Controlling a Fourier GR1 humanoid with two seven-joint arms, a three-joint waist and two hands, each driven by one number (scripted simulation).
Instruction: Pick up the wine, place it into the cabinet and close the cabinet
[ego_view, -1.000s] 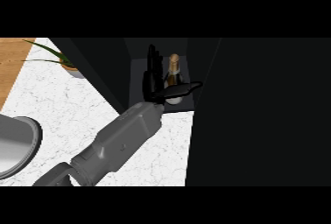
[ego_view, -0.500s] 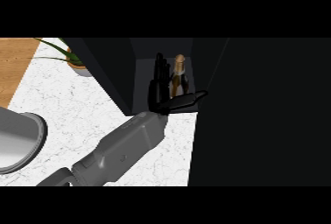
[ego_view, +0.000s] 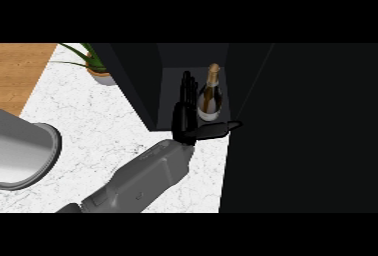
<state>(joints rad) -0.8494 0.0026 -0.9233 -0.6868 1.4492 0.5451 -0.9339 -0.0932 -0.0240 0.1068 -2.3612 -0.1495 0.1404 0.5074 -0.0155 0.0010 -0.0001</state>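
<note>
Wine bottle (ego_view: 210, 97): upright inside the cabinet (ego_view: 140, 80).
Hand (ego_view: 186, 112): released, fingers straight, just left of the bottle.

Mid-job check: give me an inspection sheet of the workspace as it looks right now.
Surface: white marbled counter, wooden floor beyond its left edge.
Job's things: wine bottle upright inside the dark cabinet; the cabinet is open.
Clutter: potted plant at the counter's back; grey round pot at the left edge.
Hands: one hand beside the bottle, fingers straight, thumb out, not holding it; which arm is unclear. Other hand not seen.
Cables: nothing seen.
Surroundings: nothing seen beyond the cabinet.
</note>
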